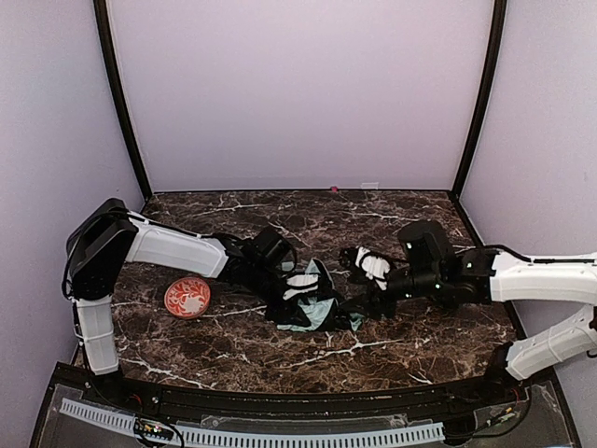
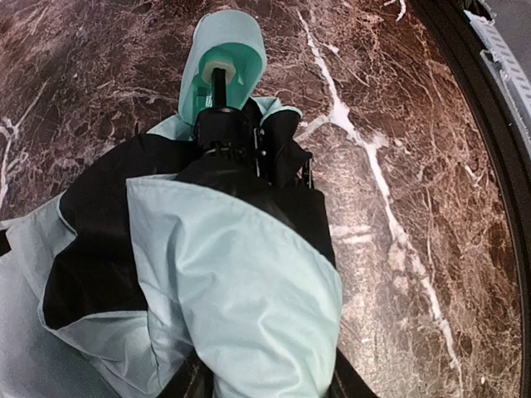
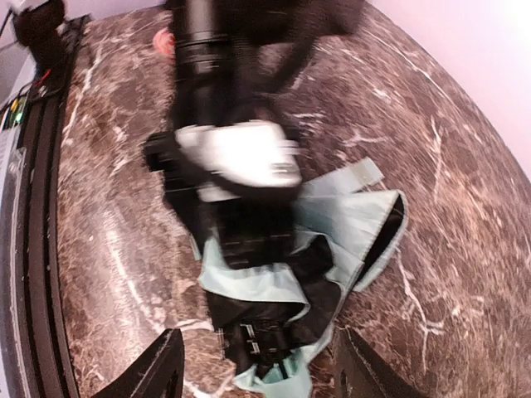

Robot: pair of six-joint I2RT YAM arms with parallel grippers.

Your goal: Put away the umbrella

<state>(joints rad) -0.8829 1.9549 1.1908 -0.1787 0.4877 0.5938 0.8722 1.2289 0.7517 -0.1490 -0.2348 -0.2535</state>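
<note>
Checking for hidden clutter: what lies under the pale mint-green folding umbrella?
The pale mint-green folding umbrella lies bunched on the dark brown marble tabletop, which shows beside it. Its fabric and black lining cover the patch beneath, so nothing there can be seen.

surface: dark marble table (image 1: 233, 347) | on it: umbrella (image 1: 313, 315), orange disc (image 1: 187, 296)
</note>
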